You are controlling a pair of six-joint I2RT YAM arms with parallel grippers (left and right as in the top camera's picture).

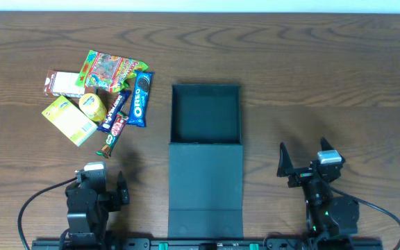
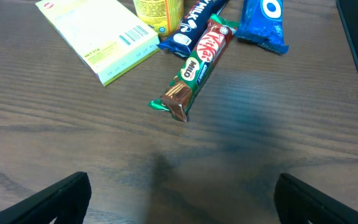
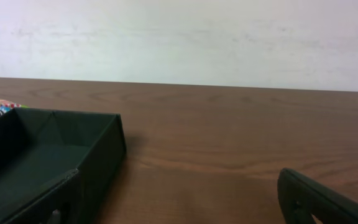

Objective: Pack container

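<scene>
The container (image 1: 205, 114) sits on the table (image 1: 339, 69), its lid (image 1: 205, 184) lying flat on the near side. Left of the container lies a cluster of snacks (image 1: 99, 97), the cookie packet (image 1: 141, 97) closest. Nearer than the container, the left gripper (image 2: 179, 199) stands off its left, the right gripper (image 1: 304, 158) off its right.

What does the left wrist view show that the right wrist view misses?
Only the left wrist view: the Milo bar, KitKat, Oreo pack and yellow-green box lying on the table. Only the right wrist view: the container with its open inside, and the white wall behind it. Both: the wooden table and the container, which is just a dark edge in the left wrist view.
</scene>
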